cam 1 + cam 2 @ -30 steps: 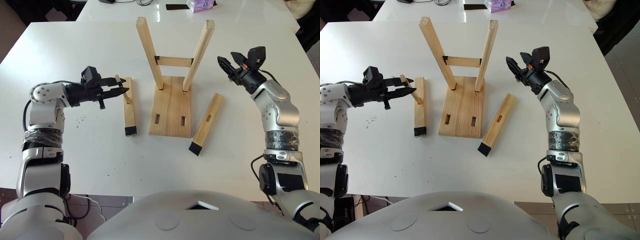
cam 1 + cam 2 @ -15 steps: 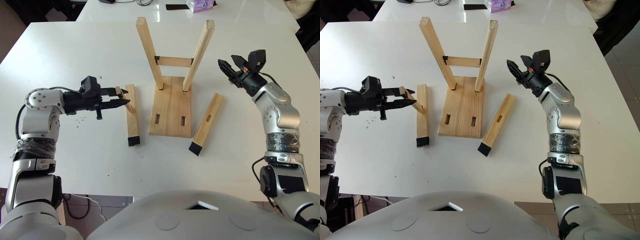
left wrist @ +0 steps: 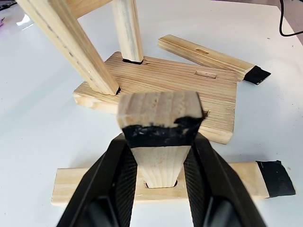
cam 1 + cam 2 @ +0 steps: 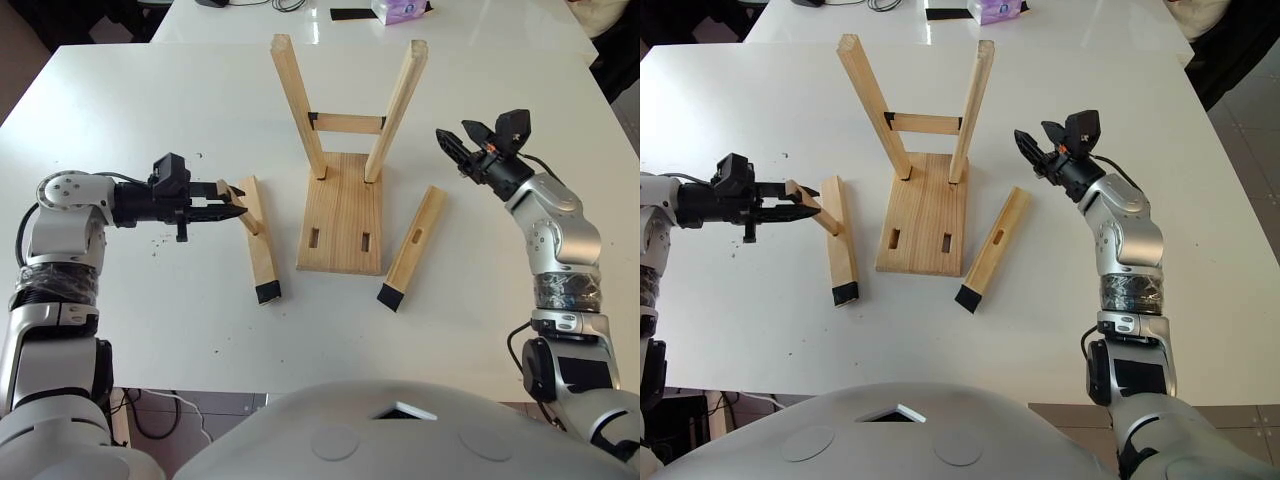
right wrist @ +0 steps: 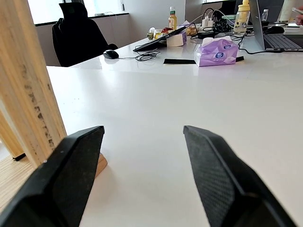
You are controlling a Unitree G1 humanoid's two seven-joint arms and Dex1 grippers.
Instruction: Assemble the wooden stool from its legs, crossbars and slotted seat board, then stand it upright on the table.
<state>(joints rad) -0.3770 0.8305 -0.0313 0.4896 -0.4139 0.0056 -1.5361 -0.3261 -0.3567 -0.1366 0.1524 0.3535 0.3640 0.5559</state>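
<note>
The slotted seat board (image 4: 340, 212) lies flat mid-table with two legs (image 4: 298, 100) standing up from its far end, joined by a crossbar (image 4: 350, 123). A third leg (image 4: 262, 250) lies left of the board with a short crossbar (image 4: 246, 217) plugged into it. My left gripper (image 4: 232, 208) is shut on that crossbar's free, black-taped end (image 3: 160, 137). A fourth leg (image 4: 413, 248) lies loose right of the board. My right gripper (image 4: 478, 150) hangs open and holds nothing, above the table to the right of the upright legs.
The white table's (image 4: 150, 110) left and front parts are bare. Behind it stands a second table with a tissue pack (image 4: 400, 10) and a black flat item (image 4: 352, 14). Both empty slots (image 4: 340, 238) are at the board's near end.
My left gripper has drawn back to the left and toward me, dragging the crossbar and its leg along; the leg now lies nearer and slanted. The right gripper sank slightly.
</note>
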